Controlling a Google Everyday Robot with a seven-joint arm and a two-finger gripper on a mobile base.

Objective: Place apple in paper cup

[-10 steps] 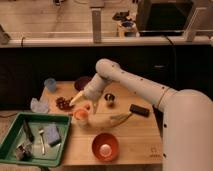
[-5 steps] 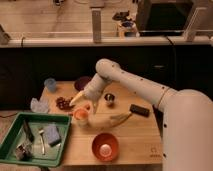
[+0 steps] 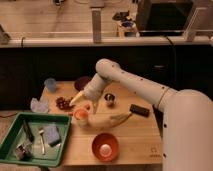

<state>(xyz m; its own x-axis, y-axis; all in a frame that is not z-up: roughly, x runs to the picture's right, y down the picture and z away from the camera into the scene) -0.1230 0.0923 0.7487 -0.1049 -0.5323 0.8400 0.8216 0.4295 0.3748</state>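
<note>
Apple (image 3: 80,114) sits at the mouth of the white cup (image 3: 84,121), left of centre on the table (image 3: 135,135); how deep it is seated is unclear. The gripper (image 3: 84,104) hangs just above it, and its jaws are apart, not clamped on the apple.

This looks past the release step. Next it needs a straight lift without tipping the cup.

The tray (image 3: 37,116) holds a sponge (image 3: 51,134) and small utensils. The bowl (image 3: 105,150) shows only a pale centre. The contents of the blue cup (image 3: 50,84) and metal cup (image 3: 109,98) are hidden.
</note>
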